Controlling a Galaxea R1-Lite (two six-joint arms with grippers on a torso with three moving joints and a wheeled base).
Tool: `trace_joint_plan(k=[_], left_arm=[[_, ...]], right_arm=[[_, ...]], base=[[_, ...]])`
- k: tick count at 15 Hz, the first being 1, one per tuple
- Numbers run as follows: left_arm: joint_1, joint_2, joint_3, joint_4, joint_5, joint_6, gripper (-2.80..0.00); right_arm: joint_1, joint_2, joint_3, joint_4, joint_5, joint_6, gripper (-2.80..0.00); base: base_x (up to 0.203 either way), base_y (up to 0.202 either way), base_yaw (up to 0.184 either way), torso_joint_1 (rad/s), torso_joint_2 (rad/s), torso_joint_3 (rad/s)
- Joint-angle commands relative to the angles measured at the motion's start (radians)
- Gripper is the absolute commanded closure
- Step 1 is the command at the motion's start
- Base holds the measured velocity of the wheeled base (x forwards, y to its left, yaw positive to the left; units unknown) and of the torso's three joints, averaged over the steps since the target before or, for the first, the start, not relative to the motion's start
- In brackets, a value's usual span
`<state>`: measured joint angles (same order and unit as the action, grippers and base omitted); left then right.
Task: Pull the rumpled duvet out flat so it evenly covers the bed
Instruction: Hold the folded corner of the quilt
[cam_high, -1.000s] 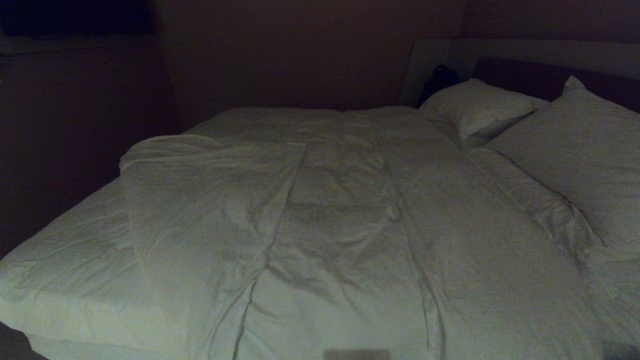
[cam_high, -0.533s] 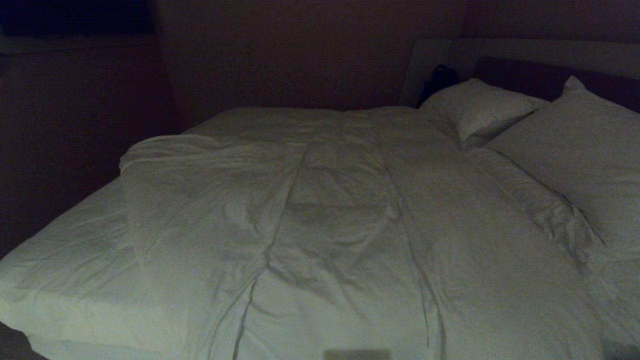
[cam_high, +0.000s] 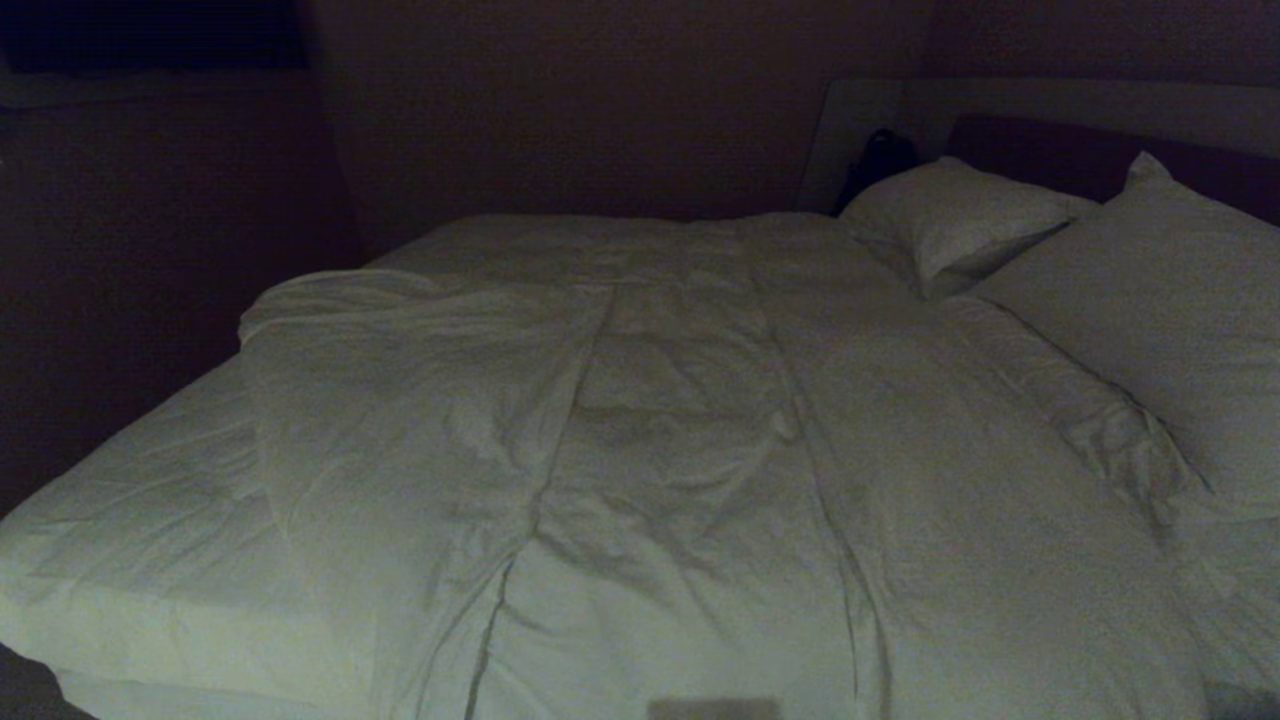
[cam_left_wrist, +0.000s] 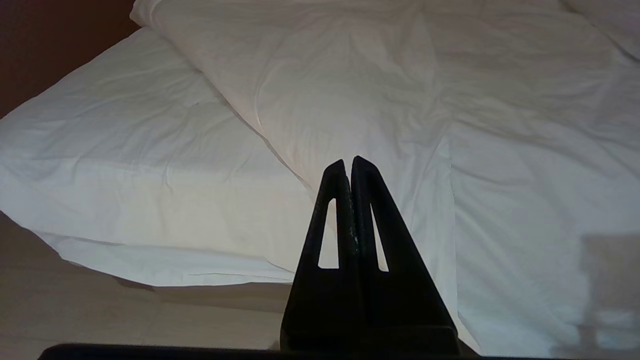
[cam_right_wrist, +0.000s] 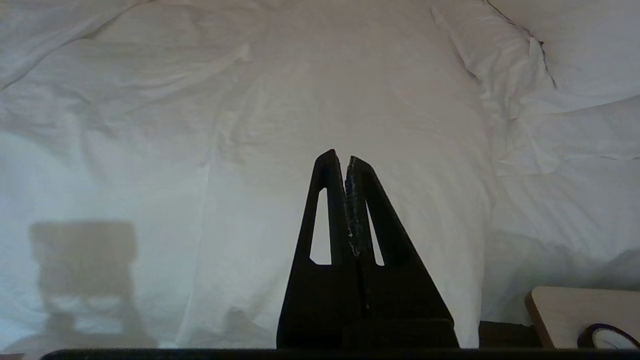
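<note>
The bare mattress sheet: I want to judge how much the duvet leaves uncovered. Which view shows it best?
The left wrist view: the mattress sheet lies bright and bare beside the duvet, down to the bed's corner. The head view shows the same strip, dimmer. The right wrist view shows mostly duvet and pillows.

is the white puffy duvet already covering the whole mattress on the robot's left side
No: in the head view the rumpled white puffy duvet stops short, leaving a strip of smooth white mattress sheet bare.
</note>
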<state>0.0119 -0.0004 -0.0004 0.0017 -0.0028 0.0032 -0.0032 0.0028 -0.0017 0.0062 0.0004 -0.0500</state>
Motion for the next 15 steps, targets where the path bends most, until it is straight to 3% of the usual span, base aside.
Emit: trace_joint_plan(k=[1, 15], left_arm=[[0.000, 0.000, 0.000, 0.000, 0.000, 0.000, 0.00], [0.000, 0.000, 0.000, 0.000, 0.000, 0.004, 0.00]], right_arm=[[0.000, -0.001, 0.000, 0.000, 0.000, -0.001, 0.00], [0.000, -0.001, 0.000, 0.000, 0.000, -0.001, 0.00]], base=[[0.000, 0.000, 0.000, 0.000, 0.00, 0.000], [0.000, 0.000, 0.000, 0.000, 0.00, 0.000]])
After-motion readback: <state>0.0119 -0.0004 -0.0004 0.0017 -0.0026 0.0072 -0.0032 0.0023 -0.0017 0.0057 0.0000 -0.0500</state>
